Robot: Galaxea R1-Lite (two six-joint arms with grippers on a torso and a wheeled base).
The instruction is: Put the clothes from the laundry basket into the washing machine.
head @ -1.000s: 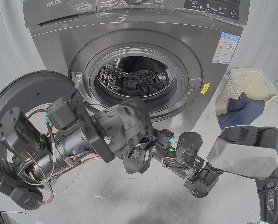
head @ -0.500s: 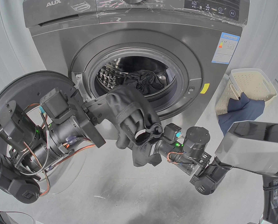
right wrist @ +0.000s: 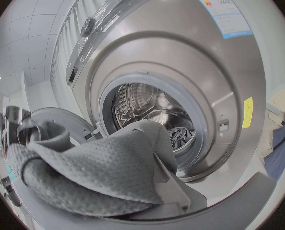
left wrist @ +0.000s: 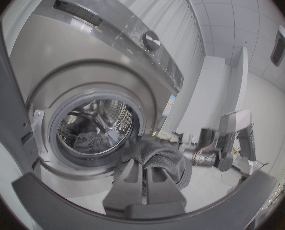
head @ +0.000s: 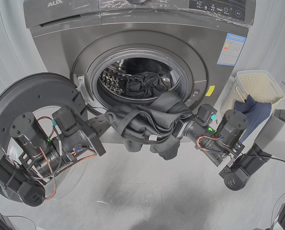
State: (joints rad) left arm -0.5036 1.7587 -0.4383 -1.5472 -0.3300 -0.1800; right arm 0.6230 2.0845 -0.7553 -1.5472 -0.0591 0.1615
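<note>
Garment hung stretched before drum, likely for feeding in; your left gripper clamped it; right gripper: clamped it too.

Noted pale grey floor spread across the near side. Found washer standing on it at far centre, door swung open to the left. Found basket on it at far right, just beside washer.

Bright even light, glare on washing machine, fisheye wrist views
</note>
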